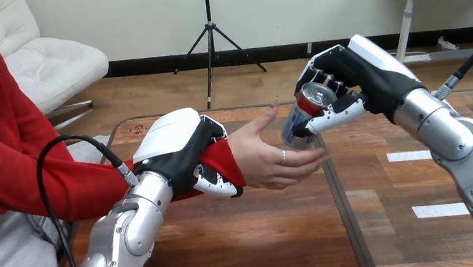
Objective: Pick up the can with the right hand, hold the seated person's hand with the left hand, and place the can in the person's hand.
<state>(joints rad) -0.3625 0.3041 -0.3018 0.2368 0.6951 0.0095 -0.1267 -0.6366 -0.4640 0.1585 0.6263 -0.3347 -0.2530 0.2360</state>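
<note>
**Left hand on the wrist, can held over the open hand**

The silver left forearm (131, 222) comes up from the bottom edge at the view's left, nearest the camera. At its end, the fingers (218, 184) of the left hand (179, 145) curl round the person's red-sleeved wrist (224, 155), with the white back shell on top and one black-tipped digit wrapped underneath. The wrist is held above the wooden table (263, 235).

Just past that grip, the person's hand (263, 160) lies open, palm sideways and turned away from the camera, with the thumb raised and the fingers reaching out.

The right hand (372, 74) pinches the can (307, 110). Its thumb (337, 114) presses along the near side and its dark fingers curl over the far side and the rim. The can is silver and red and tilts with its top up and toward the camera. It sits in the air, its lower end just above the person's fingertips; whether the two touch cannot be told. The right forearm (450, 132) slopes down to the lower right corner.
</note>
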